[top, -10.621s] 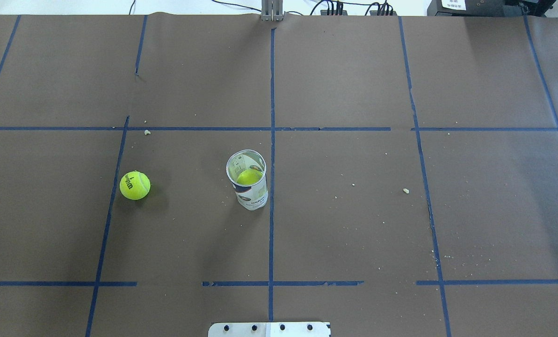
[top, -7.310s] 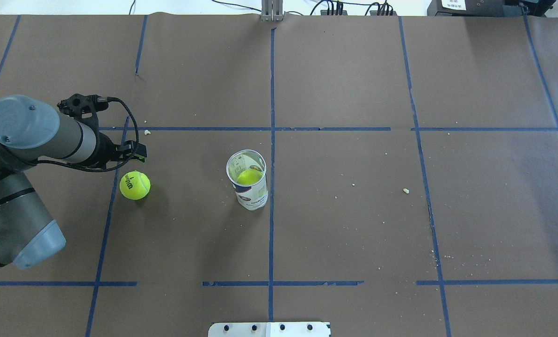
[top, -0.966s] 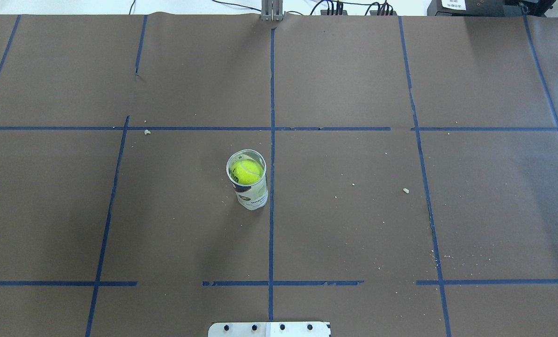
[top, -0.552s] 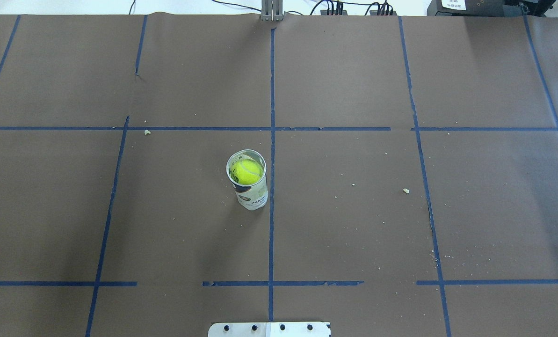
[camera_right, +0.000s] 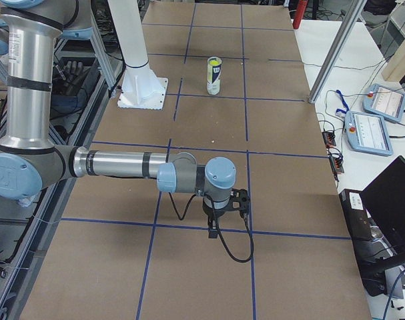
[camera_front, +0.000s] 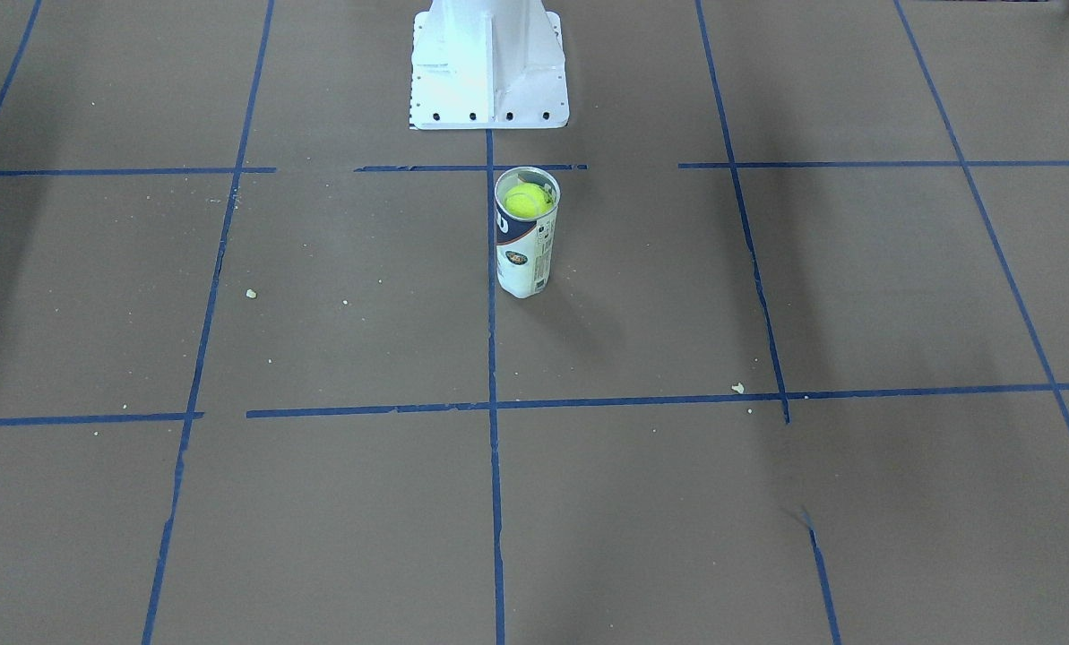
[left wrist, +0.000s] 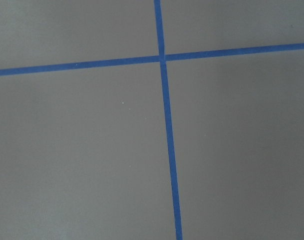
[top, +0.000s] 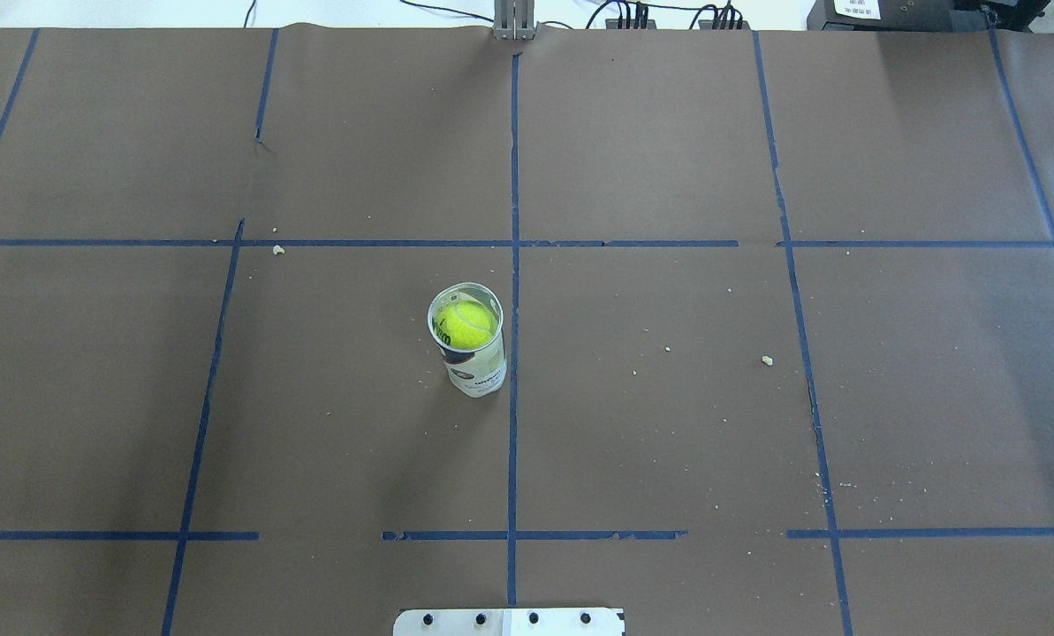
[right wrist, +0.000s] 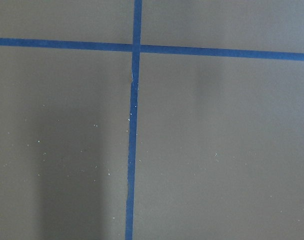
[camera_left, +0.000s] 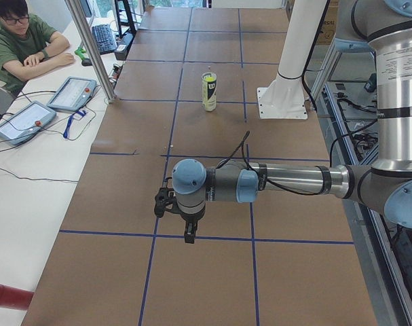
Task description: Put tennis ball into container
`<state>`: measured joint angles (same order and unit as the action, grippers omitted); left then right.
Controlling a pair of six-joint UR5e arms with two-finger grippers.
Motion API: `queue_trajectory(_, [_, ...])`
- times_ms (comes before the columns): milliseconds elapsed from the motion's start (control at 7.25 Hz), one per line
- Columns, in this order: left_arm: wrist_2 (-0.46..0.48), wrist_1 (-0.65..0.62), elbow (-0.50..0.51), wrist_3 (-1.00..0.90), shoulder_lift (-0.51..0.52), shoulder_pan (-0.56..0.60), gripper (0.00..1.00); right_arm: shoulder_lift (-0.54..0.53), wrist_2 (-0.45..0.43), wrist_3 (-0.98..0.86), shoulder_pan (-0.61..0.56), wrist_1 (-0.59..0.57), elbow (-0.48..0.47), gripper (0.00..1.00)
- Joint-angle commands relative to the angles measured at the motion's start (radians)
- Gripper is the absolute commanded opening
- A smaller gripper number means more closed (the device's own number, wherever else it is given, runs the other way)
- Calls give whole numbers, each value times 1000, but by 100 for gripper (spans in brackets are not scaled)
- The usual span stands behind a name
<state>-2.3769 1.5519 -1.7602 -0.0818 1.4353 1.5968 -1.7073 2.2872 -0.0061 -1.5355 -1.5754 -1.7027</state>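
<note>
**Since the ball already sits in the can, we see no reach left to plan**

Although neither gripper is anywhere near it, the fuzzy yellow-green tennis ball (top: pixel 466 324) lies inside the slim white-and-navy cylindrical container (top: pixel 476 369), just below its metallic rim, at centre frame in the overhead view. The container stands upright, long axis vertical, just left of the central blue tape line (top: pixel 513 177) on the brown paper table (top: pixel 668 442).

In the exterior left view the left gripper (camera_left: pixel 189 236) hangs pointing down at lower centre. The container is in the upper middle of that frame, well apart from it. In the exterior right view the right gripper (camera_right: pixel 213 231) sits likewise, with the container again far up-frame. We cannot tell which arm is nearer. The can's offset from the tape line hints at the left one, but only faintly.

Fingers spread or pressed together: we cannot tell for either gripper, since only the side views show them.

View comparison:
- Overhead and front-facing views show the ball in the can's mouth, but no arms.
- Side views show both arms, and the ball only as a yellow speck at the rim.
- Both wrist cameras show only paper and crossed tape.

We judge the task done.
</note>
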Motion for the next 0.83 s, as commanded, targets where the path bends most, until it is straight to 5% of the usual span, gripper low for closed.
queue_trajectory(0, [7, -4, -13, 1, 10, 5, 100, 0, 0, 0, 0, 0, 0, 100])
queue_trajectory(690, [7, -6, -18, 0, 16, 5, 100, 0, 0, 0, 0, 0, 0, 100])
